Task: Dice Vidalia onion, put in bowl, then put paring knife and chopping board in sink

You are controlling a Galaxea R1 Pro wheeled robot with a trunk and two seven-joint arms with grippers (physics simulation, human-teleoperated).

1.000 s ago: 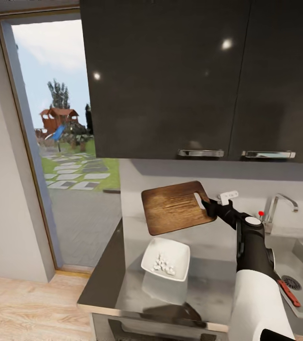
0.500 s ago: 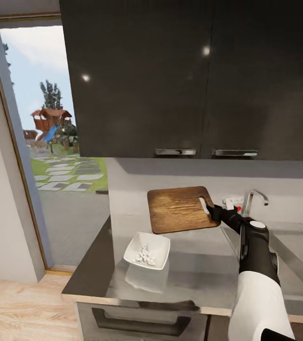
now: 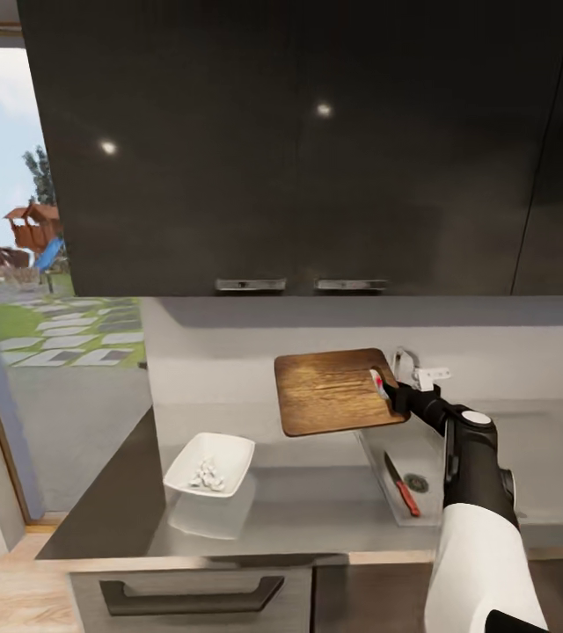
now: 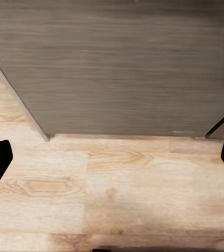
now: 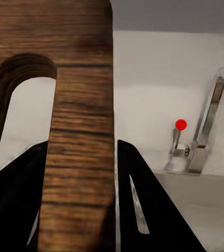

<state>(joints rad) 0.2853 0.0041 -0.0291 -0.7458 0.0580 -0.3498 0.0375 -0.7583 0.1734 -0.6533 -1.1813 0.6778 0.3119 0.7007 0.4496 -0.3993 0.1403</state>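
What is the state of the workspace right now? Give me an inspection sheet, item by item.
Surface: the countertop is dark and glossy, reflecting the bowl.
Job's things: the chopping board is held in the air above the countertop, beside the sink. The paring knife lies in the sink near the drain. The bowl sits on the countertop with white diced onion inside.
Clutter: nothing seen.
Grippers: right gripper is shut on the chopping board at its slot end; left gripper is open, empty, facing wood floor.
Cables: nothing seen.
Surroundings: dark wall cabinets overhead, tap with a red knob, garden at the left.
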